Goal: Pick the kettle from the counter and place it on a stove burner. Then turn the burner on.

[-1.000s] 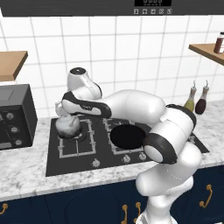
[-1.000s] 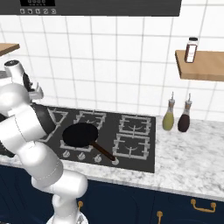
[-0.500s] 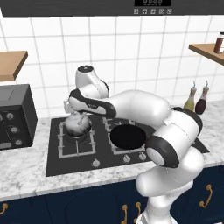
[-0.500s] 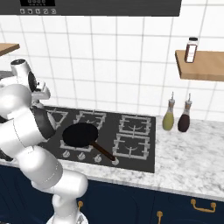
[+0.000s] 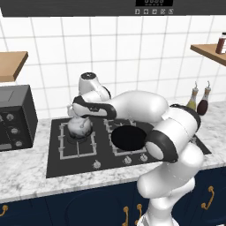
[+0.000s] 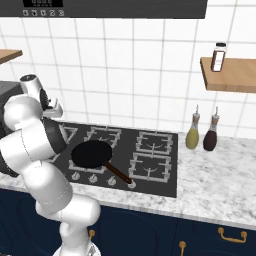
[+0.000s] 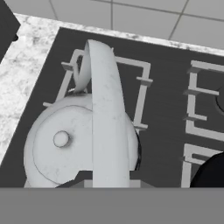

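Left base view: the kettle (image 5: pixel 79 128) sits over the stove burner (image 5: pixel 78 140), on the cooktop's (image 5: pixel 70 165) left side. Whether its base rests on the grate cannot be told. Gripper (image 5: pixel 77 114) directly above the kettle, jaws nearly closed, pinched on its arched handle (image 7: pixel 105 131). Arm reaches low and leftward across the cooktop, hand pointing down. Black frying pan (image 5: pixel 129 137) just right of the kettle. No legible writing.

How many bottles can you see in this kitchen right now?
3. A yellow-green glass bottle and a dark brown glass bottle stand side by side on the white marble counter right of the cooktop; a small dark jar-like bottle sits on the wooden wall shelf above. Others may be hidden.
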{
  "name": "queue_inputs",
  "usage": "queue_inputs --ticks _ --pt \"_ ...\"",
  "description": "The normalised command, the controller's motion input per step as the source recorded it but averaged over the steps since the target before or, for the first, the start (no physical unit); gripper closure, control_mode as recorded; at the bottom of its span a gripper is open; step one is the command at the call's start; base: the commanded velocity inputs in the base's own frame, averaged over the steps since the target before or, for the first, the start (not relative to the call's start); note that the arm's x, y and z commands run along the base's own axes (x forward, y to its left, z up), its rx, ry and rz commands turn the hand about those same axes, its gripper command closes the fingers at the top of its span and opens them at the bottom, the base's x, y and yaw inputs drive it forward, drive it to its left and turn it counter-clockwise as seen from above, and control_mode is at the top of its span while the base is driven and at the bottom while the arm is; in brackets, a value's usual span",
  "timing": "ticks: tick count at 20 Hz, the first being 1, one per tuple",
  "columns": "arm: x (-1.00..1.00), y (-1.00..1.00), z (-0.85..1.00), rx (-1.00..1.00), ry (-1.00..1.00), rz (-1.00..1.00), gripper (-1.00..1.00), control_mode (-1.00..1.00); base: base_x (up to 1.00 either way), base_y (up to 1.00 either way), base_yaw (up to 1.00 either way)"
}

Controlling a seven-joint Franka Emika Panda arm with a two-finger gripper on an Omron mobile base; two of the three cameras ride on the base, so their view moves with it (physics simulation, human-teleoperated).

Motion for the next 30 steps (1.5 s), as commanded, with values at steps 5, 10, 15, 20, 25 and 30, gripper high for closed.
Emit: queue_inputs --ticks 5,10,15,20,25,30 --pt "0.34 0.00 -0.26 -0.02 0.00 0.00 1.00 -1.00 0.00 0.00 0.00" --pt "0.31 0.00 -0.27 -0.03 0.00 0.00 1.00 -1.00 0.00 0.00 0.00" --pt "0.23 0.06 -0.19 -0.02 0.00 -0.01 1.00 -1.00 0.00 0.00 0.00" --pt "0.03 0.21 0.01 0.00 0.00 -0.05 1.00 -1.00 0.00 0.00 0.00" --pt "0.00 0.32 0.06 0.00 0.00 -0.07 1.00 -1.00 0.00 0.00 0.00" --pt "0.01 0.17 0.11 0.04 0.00 -0.10 1.00 -1.00 0.00 0.00 0.00"
